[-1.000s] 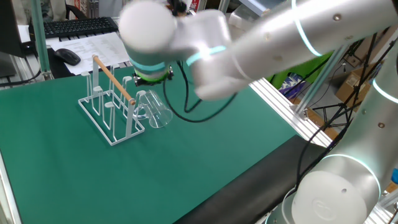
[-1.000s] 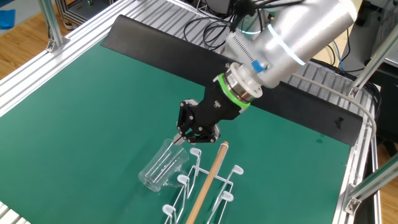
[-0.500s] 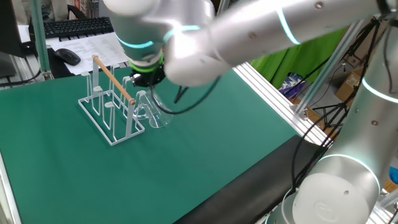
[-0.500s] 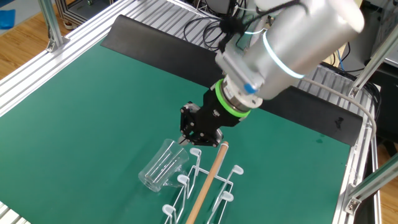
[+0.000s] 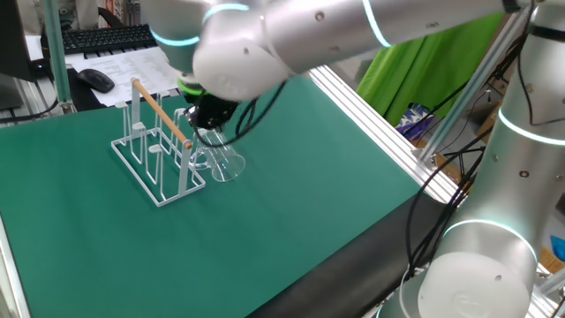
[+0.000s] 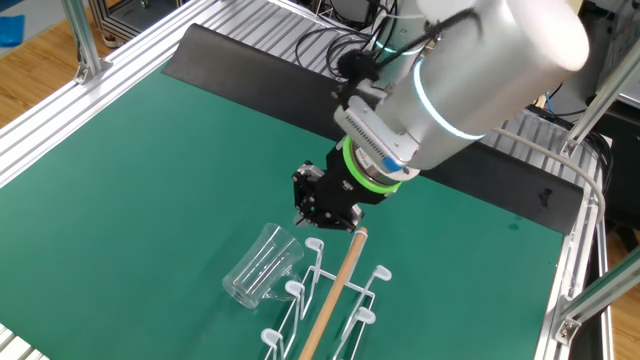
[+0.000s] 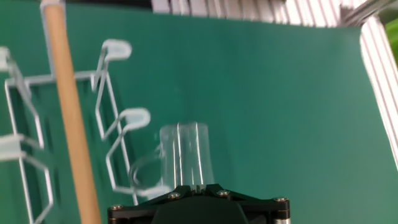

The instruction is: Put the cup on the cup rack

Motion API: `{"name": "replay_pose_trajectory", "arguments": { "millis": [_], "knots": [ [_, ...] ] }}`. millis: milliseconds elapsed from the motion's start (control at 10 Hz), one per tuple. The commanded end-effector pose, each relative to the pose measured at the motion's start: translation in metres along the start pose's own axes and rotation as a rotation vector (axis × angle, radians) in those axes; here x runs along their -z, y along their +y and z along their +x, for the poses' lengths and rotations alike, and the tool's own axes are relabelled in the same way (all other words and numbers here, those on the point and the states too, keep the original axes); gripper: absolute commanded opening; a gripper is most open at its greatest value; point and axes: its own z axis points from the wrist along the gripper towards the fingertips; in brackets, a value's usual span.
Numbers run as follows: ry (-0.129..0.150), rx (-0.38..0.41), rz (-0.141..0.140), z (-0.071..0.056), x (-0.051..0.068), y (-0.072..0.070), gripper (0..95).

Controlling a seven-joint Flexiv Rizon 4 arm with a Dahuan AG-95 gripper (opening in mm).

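The cup [image 6: 262, 265] is a clear glass mug lying on its side on the mat beside the cup rack [image 6: 330, 300], its handle [image 7: 144, 174] toward the rack. The rack is white wire with a wooden rod [image 7: 68, 112] along its top. In one fixed view the cup [image 5: 221, 159] lies at the rack's [image 5: 154, 146] right side. My gripper [image 6: 303, 222] hovers just past one end of the cup, fingers shut with nothing seen between them. In the hand view the gripper [image 7: 198, 185] points at the cup [image 7: 183, 155]; I cannot tell whether they touch.
A green mat [image 6: 150, 170] covers the table. A black strip [image 6: 250, 60] and aluminium rails [image 6: 60, 130] border it. Behind the rack lie a keyboard [image 5: 110, 37], a mouse [image 5: 95, 79] and papers. The arm's large links [image 5: 291, 44] hang over the rack.
The arm's upper links have swung and the wrist has turned; the hand has shifted only slightly near the cup. Cup and rack have stayed where they were.
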Motion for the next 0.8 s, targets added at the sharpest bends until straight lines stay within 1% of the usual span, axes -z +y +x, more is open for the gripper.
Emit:
{"name": "replay_pose_trajectory", "arguments": {
  "millis": [100, 200, 400, 600, 800],
  "knots": [
    [0.001, 0.012, -0.002, 0.006, 0.004, -0.003, 0.0],
    [-0.002, 0.012, -0.004, 0.008, 0.005, -0.004, 0.0],
    [-0.022, 0.004, -0.005, 0.013, 0.004, -0.007, 0.0],
    [-0.036, 0.014, -0.006, 0.016, -0.002, -0.014, 0.0],
    [-0.036, 0.023, -0.014, 0.016, -0.008, -0.020, 0.0]
  ]
}}
